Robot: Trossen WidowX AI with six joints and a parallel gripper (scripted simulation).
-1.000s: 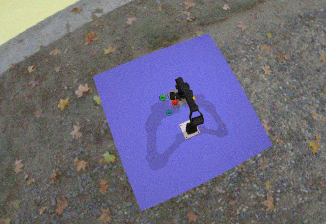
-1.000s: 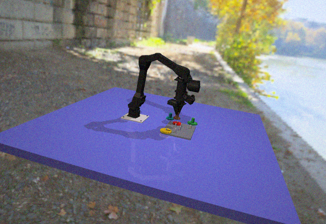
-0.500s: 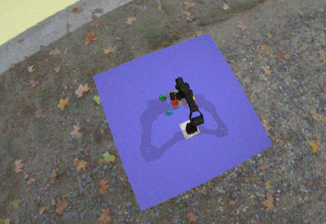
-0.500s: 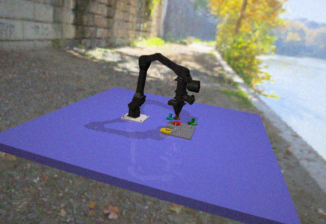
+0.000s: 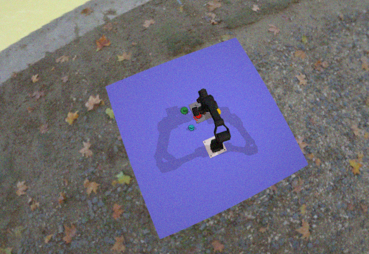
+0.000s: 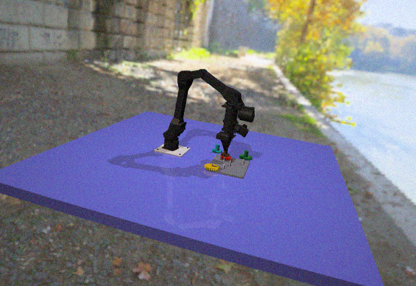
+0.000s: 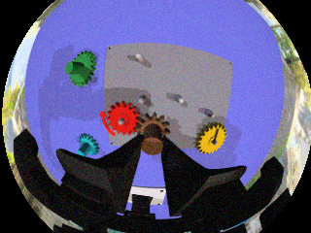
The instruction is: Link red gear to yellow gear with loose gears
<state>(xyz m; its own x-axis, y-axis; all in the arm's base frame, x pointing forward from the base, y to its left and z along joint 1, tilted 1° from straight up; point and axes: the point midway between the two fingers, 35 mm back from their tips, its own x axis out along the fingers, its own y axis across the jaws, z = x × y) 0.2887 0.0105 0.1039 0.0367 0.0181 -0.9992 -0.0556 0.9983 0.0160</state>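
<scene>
My gripper (image 6: 225, 151) (image 7: 152, 140) is closed on the brown gear's upright handle, pointing down over the grey board (image 5: 204, 119) (image 6: 236, 171) (image 7: 165, 68). Just beside my jaws sits the red gear (image 5: 198, 116) (image 6: 228, 158) (image 7: 123, 116); farther off, the yellow gear (image 5: 218, 111) (image 6: 211, 167) (image 7: 211, 139) stands near the board's edge. The wrist view shows four bare pegs beyond my jaws; the top view hides the brown gear (image 6: 224, 154) (image 7: 154, 127).

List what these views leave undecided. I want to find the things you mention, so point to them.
- Whether the brown gear (image 7: 155, 127) sits flat: the wrist view looks down on it; in the exterior view it is too small.
- Any peg beneath it: hidden by the gear in the wrist view.
- The fingertips' grip: the arm covers it in the top view.
</scene>
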